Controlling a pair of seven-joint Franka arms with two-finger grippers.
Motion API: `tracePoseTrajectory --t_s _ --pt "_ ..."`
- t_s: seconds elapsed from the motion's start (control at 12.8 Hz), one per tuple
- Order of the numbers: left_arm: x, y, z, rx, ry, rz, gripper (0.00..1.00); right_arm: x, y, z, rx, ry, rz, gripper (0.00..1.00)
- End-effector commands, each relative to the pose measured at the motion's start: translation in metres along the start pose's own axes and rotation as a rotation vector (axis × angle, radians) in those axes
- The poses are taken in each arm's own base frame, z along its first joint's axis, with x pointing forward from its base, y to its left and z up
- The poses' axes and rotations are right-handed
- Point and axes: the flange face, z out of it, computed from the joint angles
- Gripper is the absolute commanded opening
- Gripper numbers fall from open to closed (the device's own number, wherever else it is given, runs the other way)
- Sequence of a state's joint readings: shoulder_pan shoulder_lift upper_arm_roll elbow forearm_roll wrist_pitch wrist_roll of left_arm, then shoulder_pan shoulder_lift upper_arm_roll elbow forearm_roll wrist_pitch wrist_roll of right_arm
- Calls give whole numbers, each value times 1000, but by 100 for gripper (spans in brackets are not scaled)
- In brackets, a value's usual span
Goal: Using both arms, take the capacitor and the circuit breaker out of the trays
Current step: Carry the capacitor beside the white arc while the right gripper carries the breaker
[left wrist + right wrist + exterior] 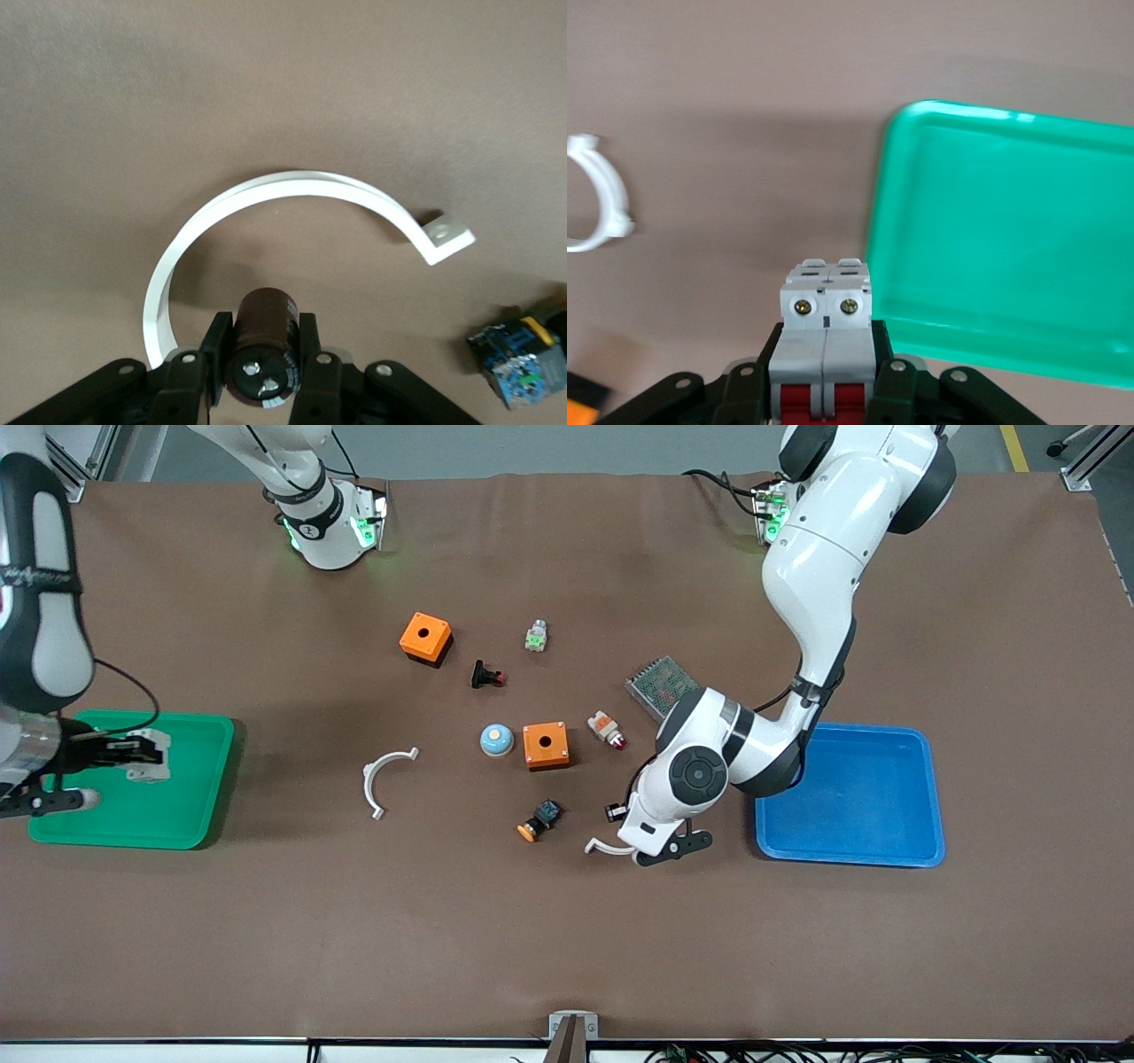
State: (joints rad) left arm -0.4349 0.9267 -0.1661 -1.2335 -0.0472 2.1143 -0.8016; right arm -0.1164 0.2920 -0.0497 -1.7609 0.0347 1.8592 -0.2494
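Capacitor, dark brown cylinder [261, 347], we find clamped in our left gripper [262, 354] over a white curved clamp [266, 199]; our right gripper [824, 372] clamps the light-grey breaker [826, 328] over the green tray's [190, 815] edge.

Left gripper [261, 372] low over table, clamped on capacitor [262, 350]. Right gripper [824, 390] over green tray's [1010, 266] edge, clamped on breaker [824, 336].

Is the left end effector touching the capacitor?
Touching. The left wrist view shows the left end effector with its fingers pressed against both sides of the capacitor.
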Motion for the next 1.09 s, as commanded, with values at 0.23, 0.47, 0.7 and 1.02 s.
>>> tracePoseTrajectory --t_s 0.23,0.47,0.7,1.02 --pt "-1 6 13 5 1 -7 31 9 -242 33 -29 100 113 0" --pt "-2 7 5 3 3 -1 100 25 -303 75 -32 123 188 0" --pt "4 -1 -47 -10 4 -13 100 37 -332 118 -16 152 249 0" --pt "25 -68 -170 3 -51 38 100 50 -359 166 5 161 288 0"
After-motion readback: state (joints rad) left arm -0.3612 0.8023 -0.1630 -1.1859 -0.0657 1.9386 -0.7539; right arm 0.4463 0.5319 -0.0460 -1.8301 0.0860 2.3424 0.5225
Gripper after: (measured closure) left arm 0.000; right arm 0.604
